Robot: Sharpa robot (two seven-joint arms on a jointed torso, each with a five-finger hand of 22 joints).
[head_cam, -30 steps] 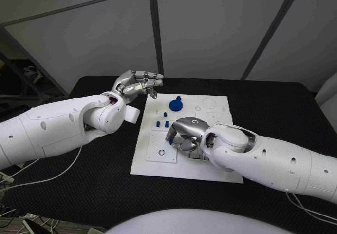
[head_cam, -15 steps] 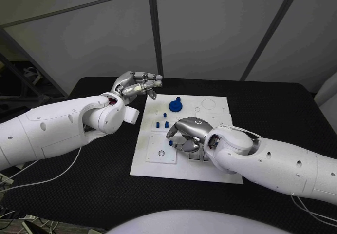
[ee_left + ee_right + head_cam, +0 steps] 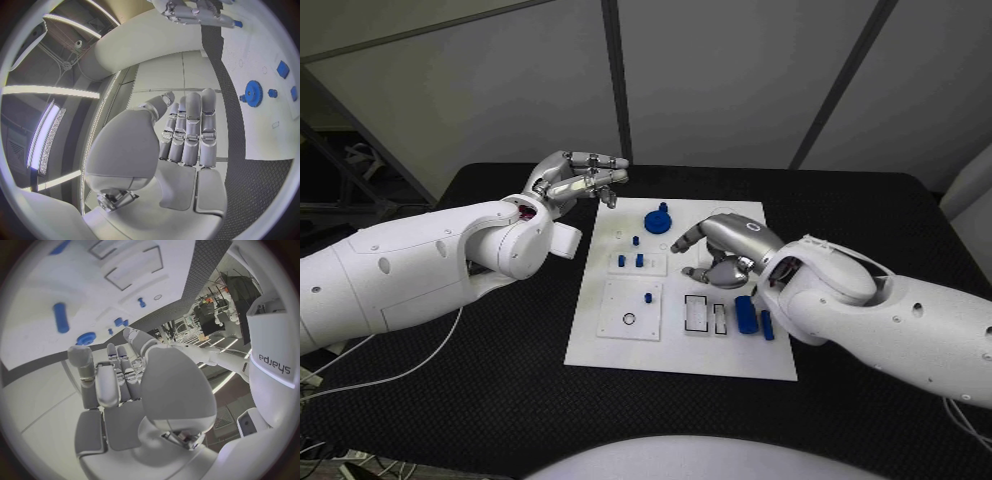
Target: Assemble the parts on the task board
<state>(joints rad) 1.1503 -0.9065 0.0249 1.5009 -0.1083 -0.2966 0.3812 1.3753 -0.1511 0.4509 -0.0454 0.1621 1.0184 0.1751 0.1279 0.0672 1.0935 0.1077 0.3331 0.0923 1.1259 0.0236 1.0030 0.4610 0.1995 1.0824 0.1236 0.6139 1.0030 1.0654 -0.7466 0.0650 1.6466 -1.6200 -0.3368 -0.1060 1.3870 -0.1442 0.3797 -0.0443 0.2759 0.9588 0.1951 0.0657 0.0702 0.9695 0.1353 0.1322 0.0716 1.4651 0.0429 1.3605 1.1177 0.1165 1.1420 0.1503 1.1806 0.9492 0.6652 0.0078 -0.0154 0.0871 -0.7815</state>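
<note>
The right hand [image 3: 721,252] hovers empty, fingers loosely apart, above the task board [image 3: 661,345]; blue parts [image 3: 756,318] lie just beside it. The left hand [image 3: 577,176] (empty, fingers curled) hangs off the board over the counter [image 3: 502,400].

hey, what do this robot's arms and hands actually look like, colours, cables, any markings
Both arms have smooth, rounded white shells with small dark dots. The left hand and right hand are silver metal with segmented fingers. Thin white cables trail from both arms onto the table. The right arm carries a dark "sharpa" logo.

Even, bright light; glare on the task board [image 3: 733,350]; fisheye-bent wrist views
</note>
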